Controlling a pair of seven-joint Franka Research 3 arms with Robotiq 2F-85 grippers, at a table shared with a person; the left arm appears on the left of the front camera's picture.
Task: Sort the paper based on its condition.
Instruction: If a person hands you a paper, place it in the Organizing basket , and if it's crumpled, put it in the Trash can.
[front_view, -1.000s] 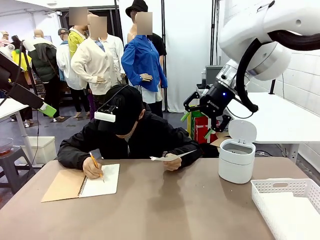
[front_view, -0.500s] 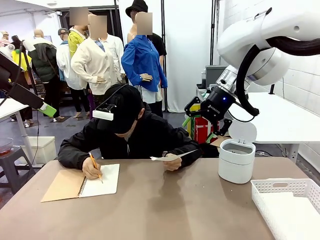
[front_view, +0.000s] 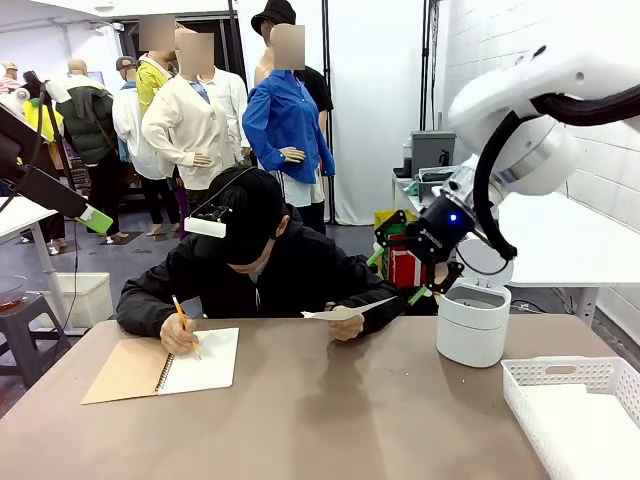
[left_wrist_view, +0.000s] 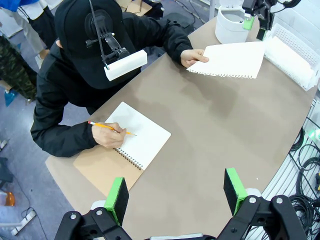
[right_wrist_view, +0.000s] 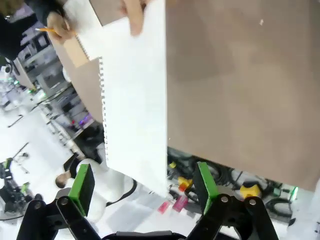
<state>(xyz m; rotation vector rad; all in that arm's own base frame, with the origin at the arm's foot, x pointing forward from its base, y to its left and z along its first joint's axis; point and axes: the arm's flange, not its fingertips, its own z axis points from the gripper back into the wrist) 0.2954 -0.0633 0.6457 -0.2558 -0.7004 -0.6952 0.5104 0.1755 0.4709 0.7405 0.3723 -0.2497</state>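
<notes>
The person's hand (front_view: 347, 327) holds the smooth sheet (front_view: 345, 312) out above the table (front_view: 330, 420), I think so that the right gripper (front_view: 397, 277), jaws apart near the bin (front_view: 472, 325), can take it, while the left gripper (left_wrist_view: 176, 194) hovers high, jaws apart too.

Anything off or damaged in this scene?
Nothing spilled or damaged. The only oddity is the loose sheet in the person's hand: one edge is ragged and perforated, while the rest looks smooth and flat.
</notes>
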